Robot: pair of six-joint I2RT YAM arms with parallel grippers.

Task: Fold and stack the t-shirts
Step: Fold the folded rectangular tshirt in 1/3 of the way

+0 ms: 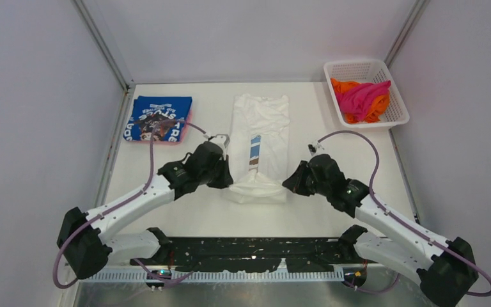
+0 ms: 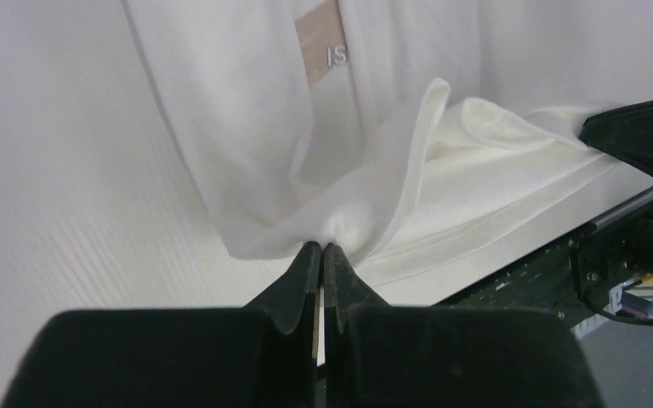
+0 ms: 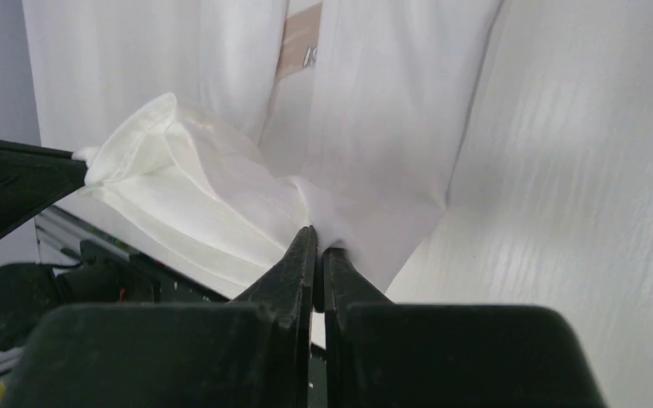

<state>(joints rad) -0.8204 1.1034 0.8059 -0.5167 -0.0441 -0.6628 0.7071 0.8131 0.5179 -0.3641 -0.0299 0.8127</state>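
— Two near corners of the white t-shirt, laid mid-surface, are pinched: the left jaws and right jaws are each shut tight on its 6 o'clock hem.
— A half-fold seems to be in hand; that hem should be carried evenly toward 12 o'clock.
— And the basket at 2 o'clock?
— A magenta t-shirt and an orange t-shirt are held there, unfolded. The blue t-shirt lies folded at 10 o'clock.
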